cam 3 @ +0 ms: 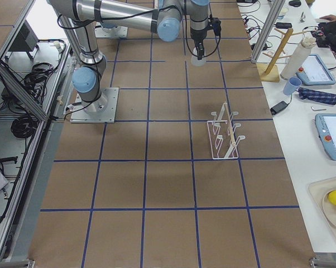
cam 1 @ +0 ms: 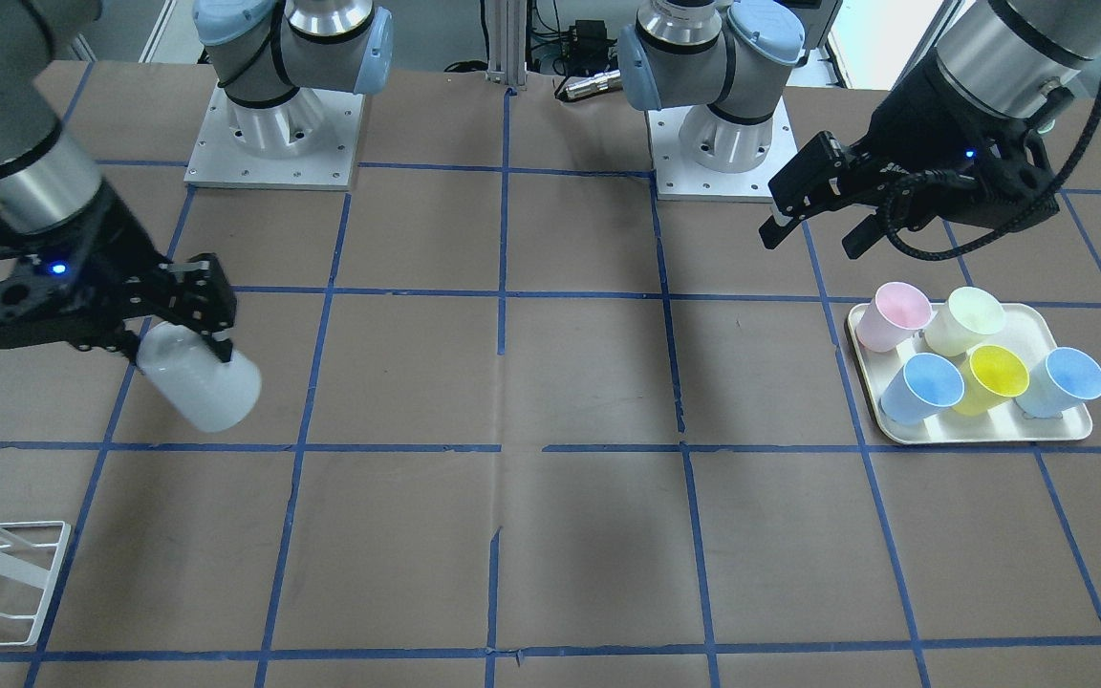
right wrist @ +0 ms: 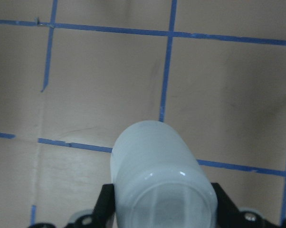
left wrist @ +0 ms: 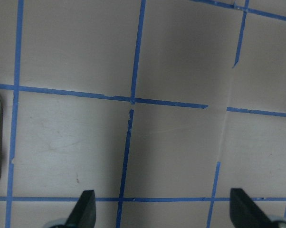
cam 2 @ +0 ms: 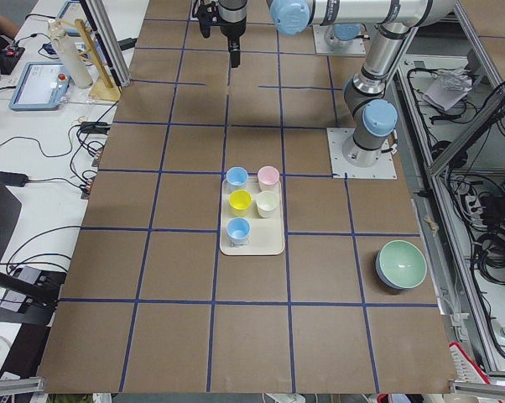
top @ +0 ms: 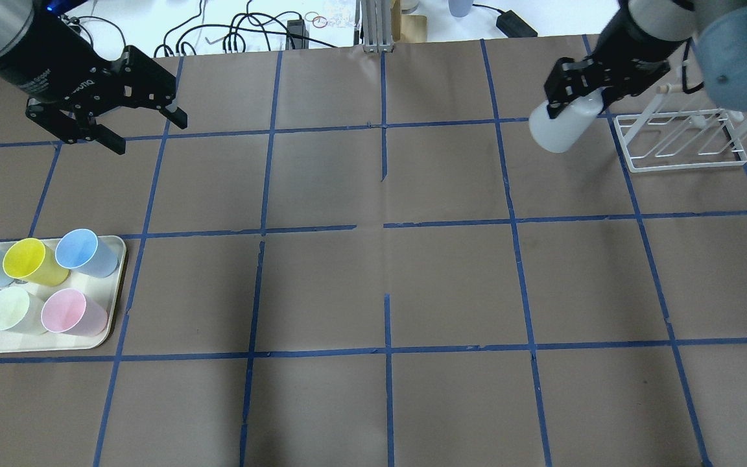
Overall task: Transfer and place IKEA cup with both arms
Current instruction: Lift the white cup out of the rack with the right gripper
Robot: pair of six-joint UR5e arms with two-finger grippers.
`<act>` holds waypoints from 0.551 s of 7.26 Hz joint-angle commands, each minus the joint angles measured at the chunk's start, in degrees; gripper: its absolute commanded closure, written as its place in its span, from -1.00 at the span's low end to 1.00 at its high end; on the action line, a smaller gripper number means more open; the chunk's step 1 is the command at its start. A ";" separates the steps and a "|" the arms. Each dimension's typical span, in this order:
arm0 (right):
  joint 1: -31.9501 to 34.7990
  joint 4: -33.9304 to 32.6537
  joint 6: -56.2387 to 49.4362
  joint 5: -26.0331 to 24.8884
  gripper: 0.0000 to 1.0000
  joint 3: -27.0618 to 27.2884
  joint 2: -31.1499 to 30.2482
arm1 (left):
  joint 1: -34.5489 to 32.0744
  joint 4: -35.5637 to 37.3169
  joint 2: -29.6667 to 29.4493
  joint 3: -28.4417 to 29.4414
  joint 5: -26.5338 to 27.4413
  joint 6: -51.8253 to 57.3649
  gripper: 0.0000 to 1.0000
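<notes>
The pale off-white IKEA cup (top: 563,128) hangs tilted in my right gripper (top: 574,91), which is shut on its base end above the table, next to the white wire rack (top: 681,139). The cup also shows in the front view (cam 1: 202,382) and fills the right wrist view (right wrist: 159,175). In the front view the right gripper (cam 1: 202,306) is at the left. My left gripper (top: 150,133) is open and empty, in the air beyond the cup tray; it also shows in the front view (cam 1: 813,234). In the left wrist view its fingertips (left wrist: 86,209) stand wide apart over bare table.
A cream tray (top: 116,279) at the left holds pink, green, yellow and two blue cups. The wire rack also shows at the front view's lower left (cam 1: 6,573). A green bowl (cam 2: 401,264) sits near the robot's base side. Blue tape lines grid the brown table.
</notes>
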 commanded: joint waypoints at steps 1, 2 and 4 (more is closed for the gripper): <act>7.45 -0.33 13.20 10.03 0.73 -0.14 -0.44 | 2.72 -0.66 -0.13 -3.64 -11.95 0.80 -1.00; 7.03 -0.07 16.90 21.61 0.75 -0.23 -0.71 | 4.64 -0.57 -0.13 -5.76 -16.60 4.11 -1.00; 6.42 0.19 22.98 38.78 0.89 0.47 -1.76 | 7.47 -0.75 0.05 -8.49 -25.99 5.90 -1.00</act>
